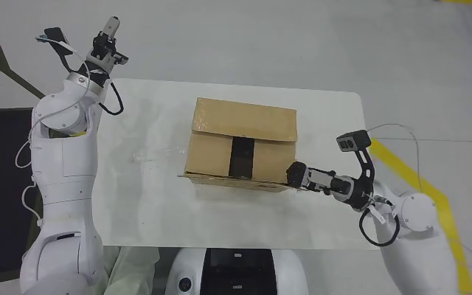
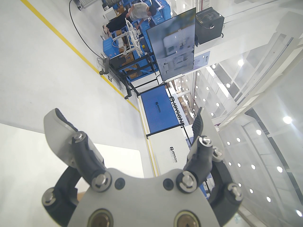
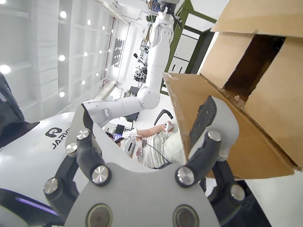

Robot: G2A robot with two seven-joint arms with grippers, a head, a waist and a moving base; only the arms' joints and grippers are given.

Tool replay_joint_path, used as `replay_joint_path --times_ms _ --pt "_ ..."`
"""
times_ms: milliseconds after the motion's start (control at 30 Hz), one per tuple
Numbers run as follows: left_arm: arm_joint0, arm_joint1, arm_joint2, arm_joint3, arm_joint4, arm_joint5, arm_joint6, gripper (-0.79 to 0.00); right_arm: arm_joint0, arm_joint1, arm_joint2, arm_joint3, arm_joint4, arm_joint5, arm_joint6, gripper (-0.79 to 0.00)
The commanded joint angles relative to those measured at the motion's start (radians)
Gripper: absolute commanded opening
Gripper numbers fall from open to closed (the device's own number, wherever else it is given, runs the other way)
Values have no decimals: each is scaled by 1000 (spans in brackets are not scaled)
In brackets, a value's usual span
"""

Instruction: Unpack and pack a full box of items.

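Right gripper [image 3: 146, 106], wide open, straddles the edge of the near flap [image 3: 184, 90] without gripping it; the box [image 1: 243, 144] sits mid-table [image 1: 147, 192]. A skewed pinch could crease the flap or drag the box. Left gripper [image 2: 127, 116]: open, empty, held off the table.

Both arms [image 1: 63, 158] have white glossy shells with rounded joints; thin black cables [image 1: 121, 103] loop loose near the wrists, and a black camera block [image 1: 352, 140] sits on a bracket by the right wrist. The left end effector [image 2: 127, 116] and right end effector [image 3: 146, 105] look alike: grey metal palm plate, silver round-head screws, black linkage arms, pale grey fingers [image 3: 225, 119] with black ribbed pads [image 3: 201, 121]. Torso [image 1: 184, 276] is white around a black panel.
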Motion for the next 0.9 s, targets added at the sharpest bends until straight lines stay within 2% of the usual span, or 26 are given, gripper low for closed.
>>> replay_joint_path --times_ms 0,533,867 --pt "0 0 0 0 0 0 0 0 0 2 -9 -8 -5 -2 24 0" --pt "0 0 0 0 0 0 0 0 36 14 -145 -5 -45 -23 189 0" --pt "0 0 0 0 0 0 0 0 65 23 -219 2 -161 -68 239 0"
